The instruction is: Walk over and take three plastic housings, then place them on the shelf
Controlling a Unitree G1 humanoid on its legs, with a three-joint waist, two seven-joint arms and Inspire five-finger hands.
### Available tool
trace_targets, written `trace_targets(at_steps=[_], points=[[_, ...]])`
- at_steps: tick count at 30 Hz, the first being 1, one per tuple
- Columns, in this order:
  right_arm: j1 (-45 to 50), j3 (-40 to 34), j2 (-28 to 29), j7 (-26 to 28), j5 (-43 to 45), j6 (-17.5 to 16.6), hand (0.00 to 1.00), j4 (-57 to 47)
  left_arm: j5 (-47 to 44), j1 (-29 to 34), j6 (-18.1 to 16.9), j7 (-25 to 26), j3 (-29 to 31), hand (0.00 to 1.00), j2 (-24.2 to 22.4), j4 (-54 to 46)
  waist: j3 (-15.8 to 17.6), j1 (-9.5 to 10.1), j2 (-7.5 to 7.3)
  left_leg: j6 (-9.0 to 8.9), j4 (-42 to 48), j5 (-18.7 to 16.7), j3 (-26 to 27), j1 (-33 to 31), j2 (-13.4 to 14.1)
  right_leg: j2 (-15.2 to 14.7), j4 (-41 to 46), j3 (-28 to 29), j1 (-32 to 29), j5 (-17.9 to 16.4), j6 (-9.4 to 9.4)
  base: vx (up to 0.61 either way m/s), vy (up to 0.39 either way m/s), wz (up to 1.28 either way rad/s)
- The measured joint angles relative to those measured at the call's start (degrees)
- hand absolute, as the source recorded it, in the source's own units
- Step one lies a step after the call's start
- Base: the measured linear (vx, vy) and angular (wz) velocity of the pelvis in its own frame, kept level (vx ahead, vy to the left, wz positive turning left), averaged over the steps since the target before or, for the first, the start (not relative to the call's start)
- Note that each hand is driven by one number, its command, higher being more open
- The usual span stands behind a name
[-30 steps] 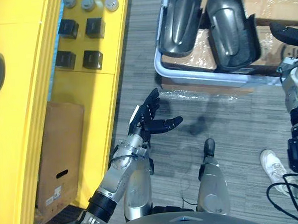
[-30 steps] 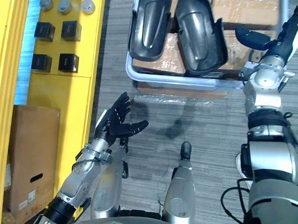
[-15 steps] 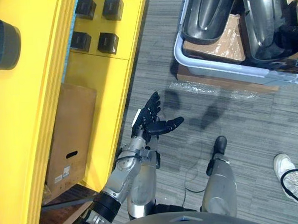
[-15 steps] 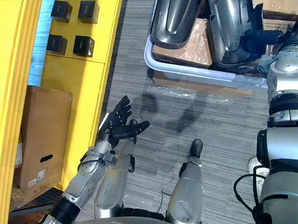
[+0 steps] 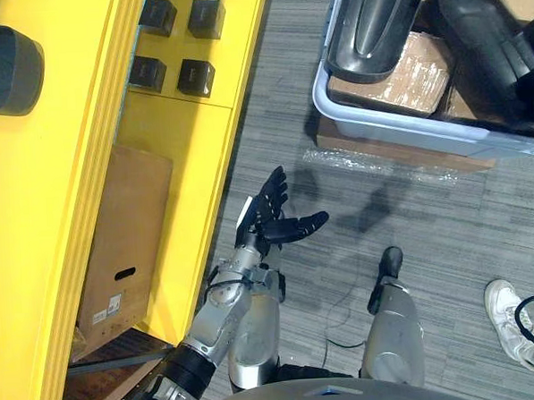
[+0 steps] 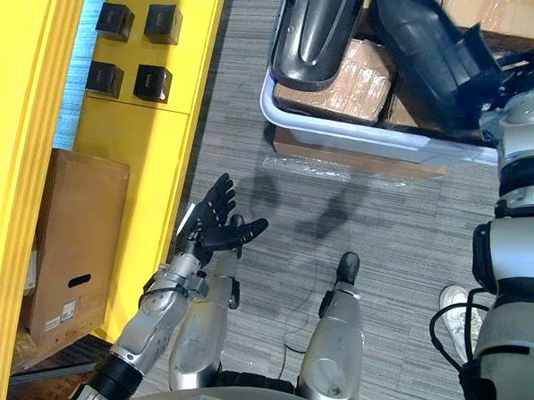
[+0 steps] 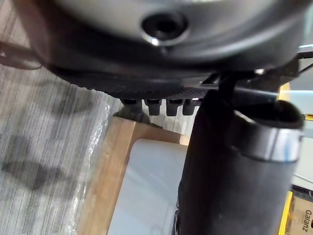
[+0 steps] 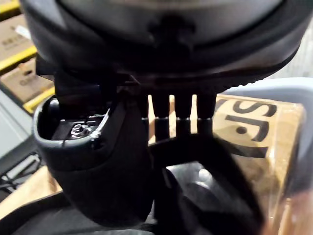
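**At 1 o'clock, in the tray: right hand clamped on one housing**

1. Tray. A pale grey tray [image 6: 353, 128] sits at 1 o'clock in the head views. It holds film-wrapped cartons [image 6: 337, 80] above the grey carpet floor [image 5: 430, 236].

2. Housings. Two dark plastic housings are in the tray.
   - The left housing [image 6: 316, 32] lies lengthwise, hollow side up.
   - The right housing [image 6: 429, 48] lies just beside it and is tilted, its near end toward 3 o'clock at the tray's near rim.

3. Right hand. The right hand [image 8: 102, 171] meets the right housing at that near end. In its wrist view the thumb sits on one side of the dark shell and the fingers [image 8: 183, 115] run down the other, pinching the edge.

4. Left hand. The left hand [image 5: 266, 220] hangs over the carpet near the centre of the head views, palm up. Its fingers are spread and straight, its thumb points toward 3 o'clock, and it holds nothing.

5. Shelf. The yellow shelf [image 5: 60, 175] fills 9 to 11 o'clock.
   - Small black blocks [image 5: 195, 76] sit on one level.
   - A brown box [image 5: 121, 234] stands on its lower level.
   - Both housings are well apart from the shelf.

6. Other. A person's white shoe [image 5: 510, 308] is on the carpet at 4 o'clock.
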Motion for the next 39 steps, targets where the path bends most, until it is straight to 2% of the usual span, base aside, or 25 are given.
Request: trace_targets(at_steps=[3,5,7,11,16,20,24,26,27,28,29,31,34,36,39], points=[[-0.06,-0.40,0.59,-1.60,0.02,2.14,0.00,1.75,0.08,0.31,0.02,0.01,-0.03,1.00,0.30,-0.08,0.00,0.10,0.00,-0.48,-0.03,-0.39,0.15,0.78,0.05,0.01,-0.08,0.01,0.48,-0.16,-0.20,-0.03,-0.055,0.00],[-0.04,-0.98,0.82,-4.25,0.01,2.97,0.00,2.88,0.09,0.45,0.03,0.11,0.03,1.00,0.48,-0.08,0.00,0.15,0.00,-0.46,-0.06,-0.38,0.25,0.73,0.04,-0.04,-0.08,-0.01,0.48,-0.16,-0.22,-0.04,-0.068,0.01],[-0.05,-1.82,0.82,-9.10,-0.06,4.77,0.00,4.24,0.10,1.55,-0.02,0.22,0.23,1.00,0.67,-0.24,0.00,0.07,0.00,-0.40,-0.06,-0.32,0.36,0.75,0.05,-0.26,-0.23,-0.01,0.57,-0.04,-0.07,-0.01,-0.064,0.01],[-0.08,-5.22,0.82,-14.98,0.05,4.63,0.00,4.78,0.05,4.08,-0.02,0.38,1.15,1.00,2.16,-1.01,0.01,-0.98,-0.02,0.10,-0.05,0.11,0.81,0.94,-0.07,-0.47,-0.50,0.06,0.98,0.19,0.22,0.01,-0.067,-0.01],[-0.07,-7.06,0.78,-19.27,0.53,1.22,0.00,3.47,-0.09,6.18,-0.09,0.16,3.71,1.00,2.98,-4.15,0.03,-2.65,-0.04,-0.21,-0.10,-0.19,1.34,2.39,-0.01,-0.50,-0.74,0.20,2.43,0.13,0.21,0.01,-0.066,-0.03],[3.12,-7.97,0.56,-22.69,0.36,-4.08,0.00,-6.02,-0.71,7.07,-1.12,-2.27,6.03,1.00,4.36,-9.47,0.22,-4.28,-0.32,-0.52,-0.10,-0.59,1.52,3.74,0.03,-0.46,-1.67,-0.14,4.31,0.26,0.37,0.00,-0.060,0.01],[11.29,-11.24,0.57,-26.39,-3.28,-9.45,0.00,-17.07,-4.45,6.77,-1.16,-6.09,8.13,1.00,4.90,-13.79,0.39,-4.55,-1.04,-0.42,-0.12,-1.75,1.29,6.48,-0.02,-0.37,-3.53,-1.12,8.37,0.28,0.44,0.03,-0.052,0.06],[15.62,-12.31,1.46,-27.99,-5.25,-11.75,0.00,-22.46,-8.04,6.83,-1.11,-8.43,8.95,1.00,4.91,-16.43,-0.57,-4.63,-2.13,-0.44,-0.13,-2.10,1.19,6.69,0.04,-0.15,-4.89,-1.52,9.32,0.45,0.64,0.05,-0.051,0.07],[18.69,-13.38,3.47,-28.96,-7.62,-12.88,0.00,-25.57,-11.02,6.51,-0.82,-10.08,8.93,1.00,5.05,-16.98,-1.31,-4.86,-3.47,-0.15,-0.13,-2.19,1.13,7.22,0.10,-0.01,-5.98,-1.85,10.49,0.59,0.70,0.11,-0.062,0.05],[21.54,-13.68,6.39,-29.58,-10.03,-13.40,0.00,-28.10,-13.04,6.12,0.51,-11.14,8.87,1.00,5.13,-16.93,-2.59,-5.27,-5.15,-0.11,-0.13,-2.27,1.19,7.91,0.10,0.06,-6.88,-2.11,11.65,0.61,0.71,0.11,-0.055,0.05],[22.97,-13.70,7.88,-29.59,-11.08,-13.68,0.00,-29.33,-13.75,5.96,1.35,-11.57,8.74,1.00,5.23,-16.91,-3.28,-5.56,-5.92,-0.06,-0.14,-2.39,1.23,8.23,0.09,0.10,-7.31,-2.26,12.27,0.62,0.72,0.14,-0.069,0.05],[28.24,-13.69,11.98,-29.67,-15.60,-15.35,0.00,-34.37,-17.99,3.74,6.52,-13.07,7.14,1.00,5.84,-16.89,-5.42,-5.96,-8.17,-0.16,-0.15,-3.04,1.70,9.61,0.16,0.33,-9.25,-2.52,14.52,0.79,0.82,0.12,-0.058,0.01],[30.36,-13.58,15.42,-29.64,-20.35,-15.98,0.00,-38.85,-22.27,0.03,12.49,-13.18,5.04,1.00,5.41,-16.58,-6.11,-6.41,-8.90,-0.20,-0.18,-3.10,2.88,11.45,0.31,0.59,-11.29,-2.42,17.02,1.47,0.89,0.06,-0.038,-0.09],[32.28,-13.16,18.22,-29.49,-24.47,-17.78,0.00,-42.18,-26.89,-1.98,16.60,-12.03,3.90,1.00,3.32,-16.29,-7.73,-7.04,-8.97,-0.17,-0.38,-3.71,3.95,12.71,0.94,1.25,-13.18,-2.15,18.69,2.20,0.61,0.00,-0.044,-0.17],[36.37,-12.12,21.45,-29.16,-28.13,-19.64,0.00,-45.83,-35.32,-3.85,18.26,-8.30,3.12,1.00,0.38,-11.59,-12.18,-7.41,-10.01,-0.66,-0.40,-4.53,5.78,13.40,2.66,2.82,-14.92,-0.89,18.82,2.89,0.06,0.00,-0.062,-0.31]])
